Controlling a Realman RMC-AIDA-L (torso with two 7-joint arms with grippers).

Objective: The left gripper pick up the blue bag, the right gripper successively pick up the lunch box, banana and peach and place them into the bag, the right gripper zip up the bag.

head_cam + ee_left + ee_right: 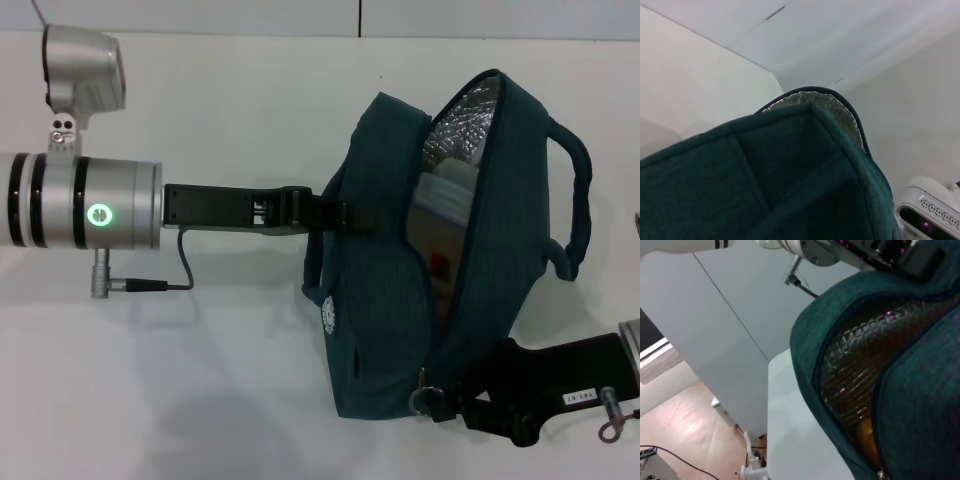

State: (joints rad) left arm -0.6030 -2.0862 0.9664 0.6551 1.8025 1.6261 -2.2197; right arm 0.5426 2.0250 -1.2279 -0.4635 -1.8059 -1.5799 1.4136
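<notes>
The blue bag [370, 290] rests on the white table [200, 380], its mouth gaping to show silver lining [465, 125]. My left gripper [325, 212] is shut on the bag's near handle. Inside the bag I see the pale lunch box [440, 215] with a red mark. In the right wrist view an orange-yellow fruit [866, 437] lies deep against the lining [865, 365]; I cannot tell whether it is the banana or the peach. My right gripper [450, 408] sits at the bag's lower corner, shut on the metal zipper pull [425, 397].
The bag's other handle [575, 200] loops out on the right side. A cable [170, 275] hangs from my left wrist. Beyond the table's edge the right wrist view shows a floor [685, 425] and a grey wall [730, 325].
</notes>
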